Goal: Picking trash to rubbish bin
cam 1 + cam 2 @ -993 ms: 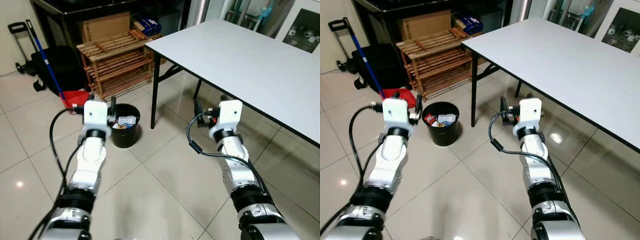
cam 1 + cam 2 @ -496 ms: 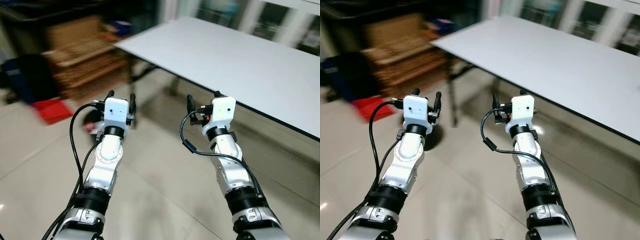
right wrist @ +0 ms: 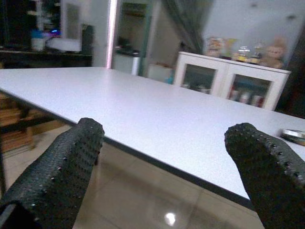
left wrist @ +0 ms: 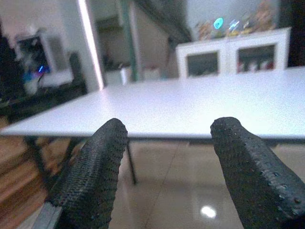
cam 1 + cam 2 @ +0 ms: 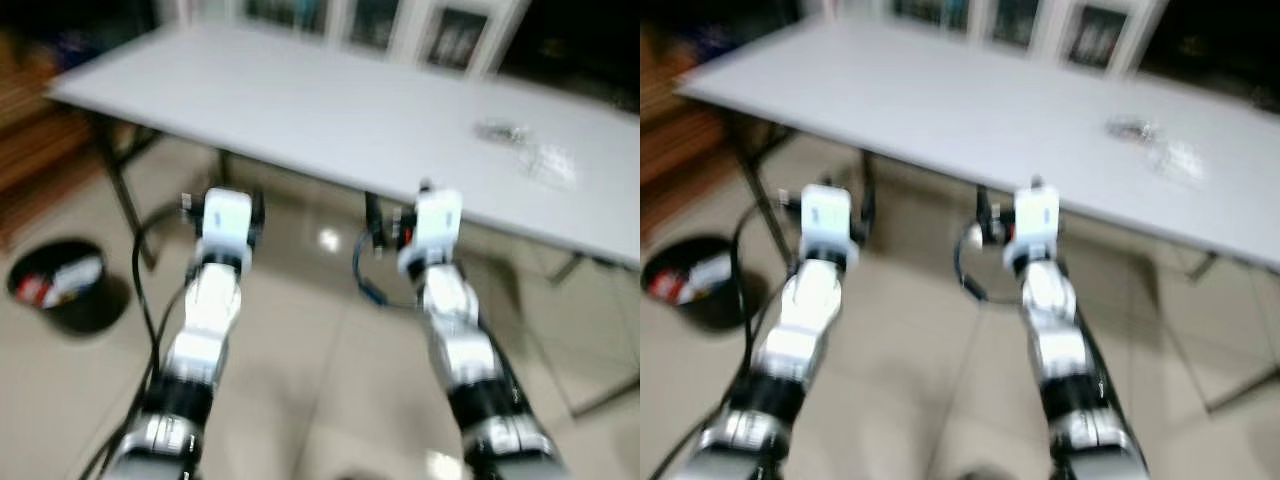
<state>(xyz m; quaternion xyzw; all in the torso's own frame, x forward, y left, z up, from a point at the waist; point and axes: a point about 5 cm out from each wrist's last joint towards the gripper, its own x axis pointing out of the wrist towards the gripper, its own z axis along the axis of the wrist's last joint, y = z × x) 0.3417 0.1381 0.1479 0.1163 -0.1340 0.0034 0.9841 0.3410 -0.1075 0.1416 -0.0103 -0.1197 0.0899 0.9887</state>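
1. Rubbish bin (image 5: 62, 295): I record a black round bin standing on the tiled floor (image 5: 320, 400) at the near left of the scene, well left of my left arm. It holds pale and red scraps of trash (image 5: 58, 281). Blur prevents any finer account of the contents.

2. Left gripper (image 4: 167, 167): raised in front of me, short of the table edge and above the floor. In its wrist view I see the two black fingers (image 4: 93, 171) set wide apart with bare floor and table edge between them. It has hold of nothing.

3. Right gripper (image 3: 167, 167): raised likewise, level with the left and to its right, just short of the table's near edge. Its black fingers (image 3: 62, 167) are spread wider still, and nothing lies between them.

4. White table (image 5: 300, 110): a long white top on dark legs, running across the scene beyond both grippers, from far left to the right edge.

5. Trash on the table (image 5: 525, 150): towards the far right of the tabletop I note a small cluster of pale, crumpled or clear items, well apart from both grippers. I cannot tell what they are through the blur.

6. White cabinets (image 3: 228, 86): glass-fronted units against the far wall, beyond the table, with small objects on top.
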